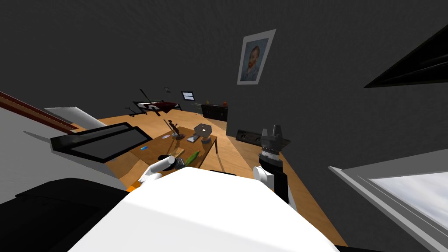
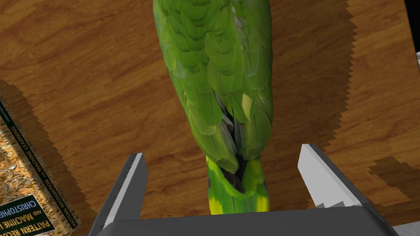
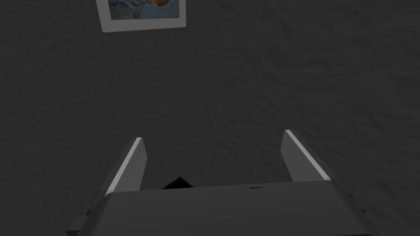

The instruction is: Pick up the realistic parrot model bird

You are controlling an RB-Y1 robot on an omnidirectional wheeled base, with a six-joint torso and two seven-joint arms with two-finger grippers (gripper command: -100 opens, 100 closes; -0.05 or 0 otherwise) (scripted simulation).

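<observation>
Wooden and brown, the table point(image 1: 155, 145) is standing just ahead and stretching toward the far side of the room, carrying several things. At its near end, toward the right edge, the green parrot point(image 2: 217, 82) is lying on the wood with its feathered back showing and its yellow-tipped tail pointing at the left gripper point(image 2: 223, 153). That gripper is hovering low over the table with its fingers point(image 2: 133, 184) spread wide. The tail is sitting in the gap between them, and neither finger is touching the feathers. The bird's body is running on beyond the fingertips, away from the hand.

Just left of the parrot, apart from it, a book point(image 2: 20, 196) with a patterned tan cover and a dark spine is lying flat on the table.

Out to the right, well clear of the table, the right gripper point(image 3: 213, 137) is pointing up at the dark wall, its fingers also standing open and holding nothing.

Farther along the table a grey box point(image 1: 203, 129) and a dark figurine point(image 1: 175, 130) are sitting near the far end.
</observation>
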